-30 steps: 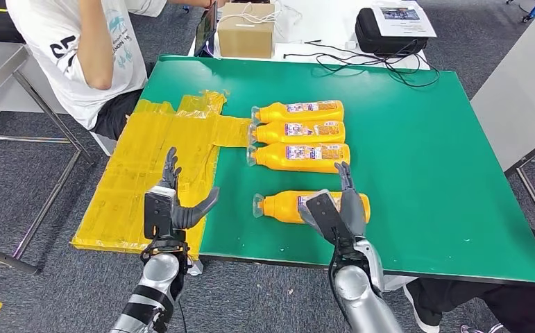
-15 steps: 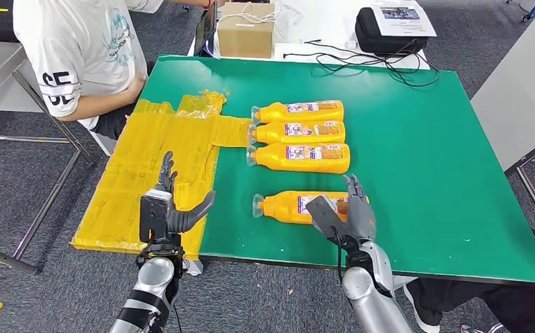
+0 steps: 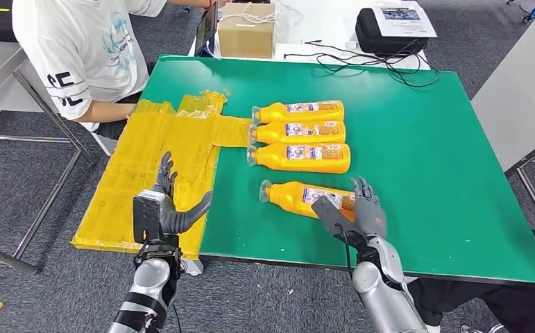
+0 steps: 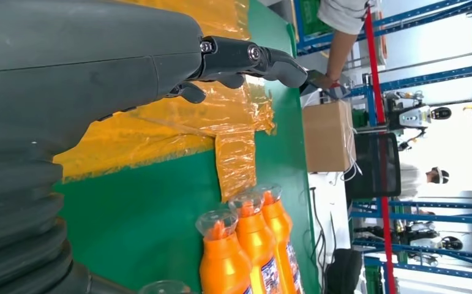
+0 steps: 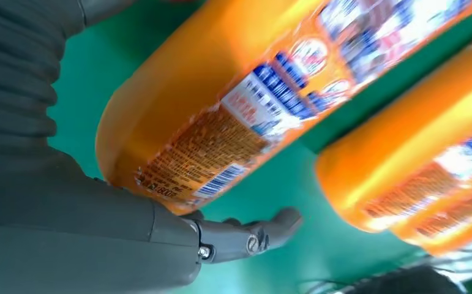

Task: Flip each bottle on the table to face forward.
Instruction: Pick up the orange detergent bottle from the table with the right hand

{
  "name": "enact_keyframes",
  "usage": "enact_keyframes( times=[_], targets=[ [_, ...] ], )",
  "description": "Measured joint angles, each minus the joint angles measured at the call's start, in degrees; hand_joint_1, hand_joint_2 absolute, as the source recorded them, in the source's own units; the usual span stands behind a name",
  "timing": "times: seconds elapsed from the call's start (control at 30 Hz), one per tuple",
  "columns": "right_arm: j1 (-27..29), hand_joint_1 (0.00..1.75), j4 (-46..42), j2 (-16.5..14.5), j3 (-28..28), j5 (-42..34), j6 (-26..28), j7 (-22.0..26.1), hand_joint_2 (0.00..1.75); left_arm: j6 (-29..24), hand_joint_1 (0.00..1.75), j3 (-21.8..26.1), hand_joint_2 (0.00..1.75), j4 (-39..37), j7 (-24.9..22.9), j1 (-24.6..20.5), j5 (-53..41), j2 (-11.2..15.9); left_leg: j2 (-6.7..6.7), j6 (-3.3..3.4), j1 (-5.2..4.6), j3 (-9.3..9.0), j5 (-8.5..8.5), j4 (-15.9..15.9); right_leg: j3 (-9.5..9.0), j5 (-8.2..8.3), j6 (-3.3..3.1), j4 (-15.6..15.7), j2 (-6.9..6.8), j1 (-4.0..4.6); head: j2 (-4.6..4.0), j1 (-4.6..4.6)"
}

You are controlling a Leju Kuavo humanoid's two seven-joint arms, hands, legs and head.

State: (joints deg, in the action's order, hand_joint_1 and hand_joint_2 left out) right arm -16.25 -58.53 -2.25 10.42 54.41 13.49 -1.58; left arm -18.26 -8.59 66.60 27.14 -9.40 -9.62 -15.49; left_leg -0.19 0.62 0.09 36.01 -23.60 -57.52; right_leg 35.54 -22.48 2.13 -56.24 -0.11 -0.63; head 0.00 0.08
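Three orange bottles (image 3: 298,111) (image 3: 298,132) (image 3: 299,157) lie side by side on the green table (image 3: 424,173), caps to the left, labels up. A fourth orange bottle (image 3: 298,196) lies nearer me, slanted, label up. My right hand (image 3: 357,216) rests against its base end with fingers spread and upright. In the right wrist view this bottle (image 5: 233,92) lies against the right hand (image 5: 68,233), the fingers (image 5: 245,236) stretched past its base. My left hand (image 3: 162,209) hovers open over the yellow tape (image 3: 160,159), holding nothing; the left wrist view shows the left hand (image 4: 98,73) and the bottle caps (image 4: 233,214).
A person in a white shirt (image 3: 77,48) sits at the table's far left corner. A cardboard box (image 3: 245,31), a black case (image 3: 389,31) and cables (image 3: 368,64) lie at the back. A white table (image 3: 521,90) stands to the right.
My right hand slid right and back toward the table's near edge. The near bottle swung, its cap end moving away from me and rightward. The person shifted; my left hand barely moved.
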Motion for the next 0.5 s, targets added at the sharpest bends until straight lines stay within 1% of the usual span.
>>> enact_keyframes(
  times=[0.13,0.33,0.37,0.47,0.5],
  targets=[
    [-1.52,0.00,2.22,0.23,-0.01,0.95,-1.33,-0.39,1.75,0.79,0.00,0.19,1.75,0.00,-0.11,0.01,0.62,0.01,0.01,0.00,0.00,-0.01,0.00,0.00,0.01,0.00,0.00,0.00,0.01,0.00,0.00,-0.01],
    [-5.45,0.00,6.74,0.39,0.40,0.76,-4.83,-1.40,1.75,1.49,0.00,0.29,1.75,0.00,-0.34,0.00,1.02,0.01,0.02,0.00,0.01,-0.04,0.00,0.00,0.00,0.01,0.00,0.00,0.02,0.01,0.00,-0.01],
    [-6.10,0.04,7.46,0.40,0.50,0.47,-5.27,-1.53,1.75,1.57,0.00,0.29,1.75,0.00,-0.38,0.00,1.09,0.01,0.02,0.00,0.00,-0.06,0.00,0.00,-0.01,0.01,0.00,0.00,0.02,0.01,0.00,0.00],
    [-7.79,1.34,9.47,0.46,0.71,-0.77,-6.72,-1.61,1.75,1.79,0.00,0.31,1.75,-0.01,-0.48,-0.01,1.25,0.02,0.02,0.00,0.00,-0.09,0.00,0.00,-0.05,0.01,0.00,0.00,0.02,0.01,0.00,0.00],
    [-8.41,1.73,10.17,0.51,0.78,-1.52,-7.52,-1.49,1.75,1.90,0.00,0.32,1.75,-0.04,-0.50,-0.04,1.38,0.03,0.05,0.00,0.00,-0.12,0.00,0.00,-0.06,0.01,-0.01,0.01,0.03,0.01,0.00,-0.01]
  ],
)
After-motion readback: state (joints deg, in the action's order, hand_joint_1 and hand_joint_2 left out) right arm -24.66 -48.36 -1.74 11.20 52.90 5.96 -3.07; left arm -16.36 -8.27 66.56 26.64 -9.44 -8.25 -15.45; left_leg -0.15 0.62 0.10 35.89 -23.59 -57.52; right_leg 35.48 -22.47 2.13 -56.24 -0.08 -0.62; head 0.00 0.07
